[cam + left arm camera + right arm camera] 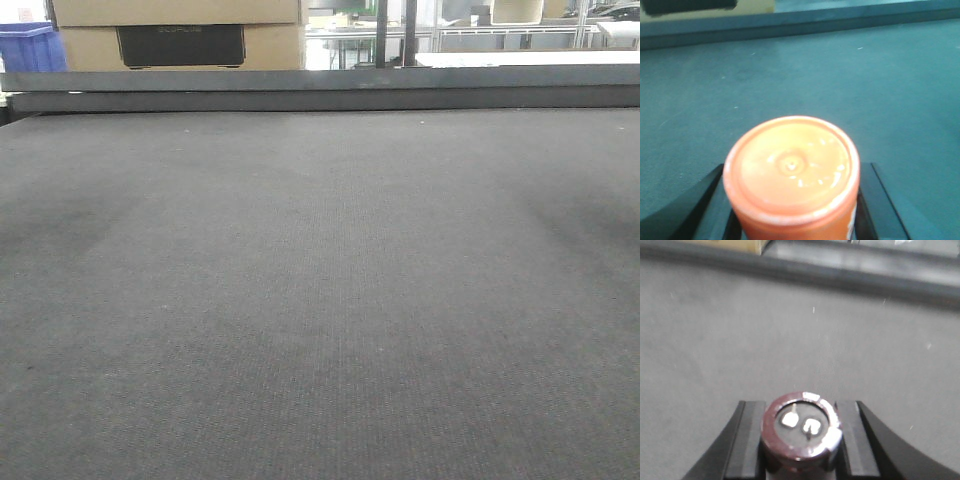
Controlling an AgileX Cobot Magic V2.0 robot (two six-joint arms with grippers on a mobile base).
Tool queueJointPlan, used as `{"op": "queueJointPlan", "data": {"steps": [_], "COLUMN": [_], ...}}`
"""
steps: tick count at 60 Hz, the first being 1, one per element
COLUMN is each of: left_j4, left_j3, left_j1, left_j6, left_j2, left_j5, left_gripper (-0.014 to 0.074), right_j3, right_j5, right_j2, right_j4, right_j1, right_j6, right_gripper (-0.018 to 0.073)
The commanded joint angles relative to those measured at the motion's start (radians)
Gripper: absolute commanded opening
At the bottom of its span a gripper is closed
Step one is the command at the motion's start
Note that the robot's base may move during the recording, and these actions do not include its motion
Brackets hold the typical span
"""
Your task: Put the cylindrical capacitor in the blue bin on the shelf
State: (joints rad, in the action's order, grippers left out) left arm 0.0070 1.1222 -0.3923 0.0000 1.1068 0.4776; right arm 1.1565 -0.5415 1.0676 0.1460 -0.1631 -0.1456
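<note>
In the right wrist view the cylindrical capacitor (801, 426), dark brown with a shiny rim and two metal terminals on its face, sits between the black fingers of my right gripper (801, 432), which is shut on it above the grey mat. My left gripper (794, 202) is shut on an orange round-topped cylinder (790, 165), with black fingers (715, 200) pressed to both its sides. A blue bin (28, 48) shows at the far left behind the table in the front view. The shelf is out of view. Neither gripper appears in the front view.
A wide grey mat (320, 300) covers the table, ending at a dark raised back edge (320, 90). Stacked cardboard boxes (180, 35) stand behind that edge, next to the blue bin. Metal frames and benches (500, 35) fill the far background.
</note>
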Motion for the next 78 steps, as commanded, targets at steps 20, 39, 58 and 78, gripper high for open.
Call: {"op": "queueJointPlan", "data": {"steps": [20, 39, 58, 78], "left_j4": [-0.007, -0.001, -0.001, -0.001], "left_j3": [0.010, 0.010, 0.010, 0.010], "left_j1": [-0.013, -0.013, -0.013, -0.013], "left_j6": [0.000, 0.000, 0.000, 0.000], "left_j2": [-0.202, -0.223, -0.223, -0.223], "left_j5": [0.199, 0.240, 0.238, 0.238], "left_gripper": [-0.0111, -0.0111, -0.0111, -0.0111], "right_j3": [0.006, -0.003, -0.019, -0.019], "right_j5": [-0.125, -0.160, -0.168, -0.168], "right_j2": [-0.188, -0.238, -0.241, -0.241], "right_j4": [-0.008, -0.008, 0.000, 0.000], "right_j1": [-0.001, -0.001, -0.001, -0.001], "right_j6": [-0.005, -0.055, -0.055, -0.055], "right_gripper": [-0.0168, -0.0168, -0.0168, -0.0168]}}
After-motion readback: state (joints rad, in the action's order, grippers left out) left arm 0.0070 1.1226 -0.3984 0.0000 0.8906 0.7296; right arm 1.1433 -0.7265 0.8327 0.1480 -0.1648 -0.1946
